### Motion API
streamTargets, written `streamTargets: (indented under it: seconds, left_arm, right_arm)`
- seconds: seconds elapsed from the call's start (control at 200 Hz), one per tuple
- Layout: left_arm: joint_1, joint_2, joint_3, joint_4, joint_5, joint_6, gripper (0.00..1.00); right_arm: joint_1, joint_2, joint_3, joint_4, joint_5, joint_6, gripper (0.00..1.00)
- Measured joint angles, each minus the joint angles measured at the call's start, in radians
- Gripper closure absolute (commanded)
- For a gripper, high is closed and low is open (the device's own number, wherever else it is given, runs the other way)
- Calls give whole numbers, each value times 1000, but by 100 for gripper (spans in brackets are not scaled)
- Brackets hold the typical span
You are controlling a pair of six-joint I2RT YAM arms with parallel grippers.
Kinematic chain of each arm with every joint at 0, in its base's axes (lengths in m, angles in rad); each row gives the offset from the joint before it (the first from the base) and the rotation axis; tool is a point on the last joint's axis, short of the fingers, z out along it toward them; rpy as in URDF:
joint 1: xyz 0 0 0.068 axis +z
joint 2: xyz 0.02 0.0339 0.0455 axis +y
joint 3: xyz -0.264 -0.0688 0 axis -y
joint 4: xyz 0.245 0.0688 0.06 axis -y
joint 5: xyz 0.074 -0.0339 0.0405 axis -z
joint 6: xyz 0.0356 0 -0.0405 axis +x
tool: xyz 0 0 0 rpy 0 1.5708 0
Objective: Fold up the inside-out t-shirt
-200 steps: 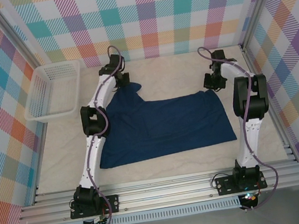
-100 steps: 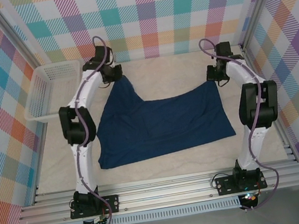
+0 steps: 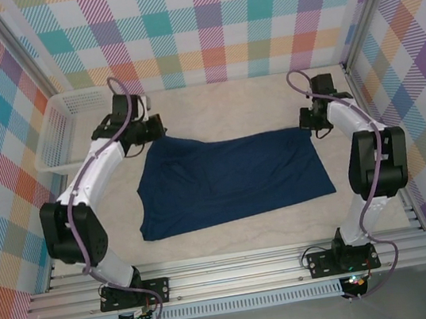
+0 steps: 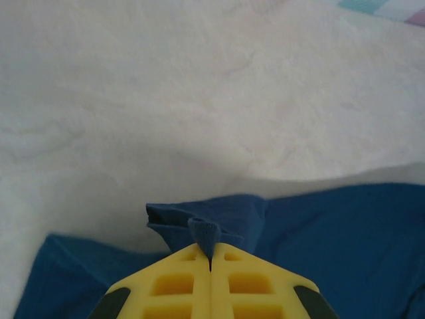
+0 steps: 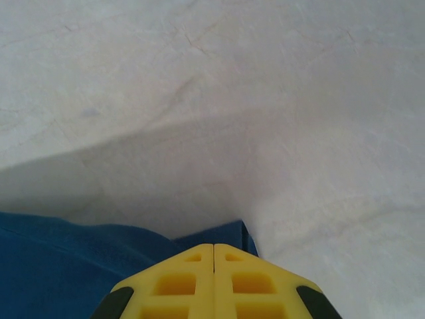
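Fabric of a dark navy t-shirt (image 3: 232, 177) lies spread across the middle of the table (image 3: 228, 101), wider from left to right than from front to back, with its front edge running parallel to the table's near edge and well back from it. The cloth looks mostly flat, with a few soft creases. Its far left corner is held high in the left gripper (image 3: 158, 133). From the left wrist camera, that gripper (image 4: 210, 256) has yellow fingers pressed tightly together on a small bunched fold of the t-shirt (image 4: 345, 232), which pokes out just beyond the tips. The far right corner of the garment meets the right gripper (image 3: 314, 124), which sits near the table's right edge. From the right wrist camera, this gripper (image 5: 213, 249) also has its yellow fingers pressed together, and the corner of the t-shirt (image 5: 66, 259) runs in under the tips, so it appears pinched there. Both white arms reach forward from their bases at the near edge, one down each side of the garment. A white mesh basket (image 3: 48, 128) sits at the table's far left corner, apart from the shirt and partly hidden by the left arm. The table surface is pale cream. Walls (image 3: 255, 9) in pastel plaid enclose it, and metal rails (image 3: 238, 272) run along the near edge.
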Motion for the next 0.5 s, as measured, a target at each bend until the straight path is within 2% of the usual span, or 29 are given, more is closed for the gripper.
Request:
streamTargets:
  seconds: [0.255, 0.5]
  left_arm:
    - [-6, -250, -304, 99, 44, -73, 100]
    - [-10, -417, -472, 113, 31, -110, 100]
  right_arm:
    - [0, -79, -137, -6, 5, 56, 100]
    - [-6, -81, -189, -32, 53, 78, 100]
